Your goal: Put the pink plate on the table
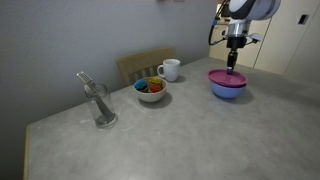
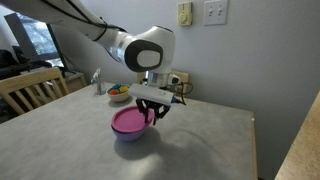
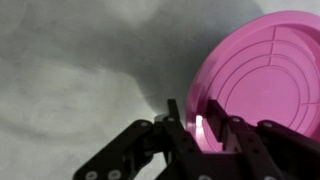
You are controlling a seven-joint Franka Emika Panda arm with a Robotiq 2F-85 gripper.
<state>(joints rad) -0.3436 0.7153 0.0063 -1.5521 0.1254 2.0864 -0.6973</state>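
Observation:
The pink plate [image 1: 228, 75] rests on top of a lavender-blue bowl [image 1: 228, 91] at the far right of the grey speckled table [image 1: 200, 140]. Both exterior views show it, and in one [image 2: 127, 120] it lies just left of the fingers. My gripper [image 1: 233, 61] comes down from above onto the plate's rim [image 2: 153, 113]. In the wrist view the plate [image 3: 265, 80] fills the right side. The two fingers [image 3: 203, 128] straddle its edge, one outside and one inside, closing on the rim. The bowl is hidden under the plate in the wrist view.
A white bowl with colourful contents [image 1: 150, 89], a white mug [image 1: 170, 69] and a clear glass with a utensil [image 1: 100, 105] stand further along the table. A wooden chair [image 1: 145, 62] is behind the table. A wall with light switches is close behind the arm.

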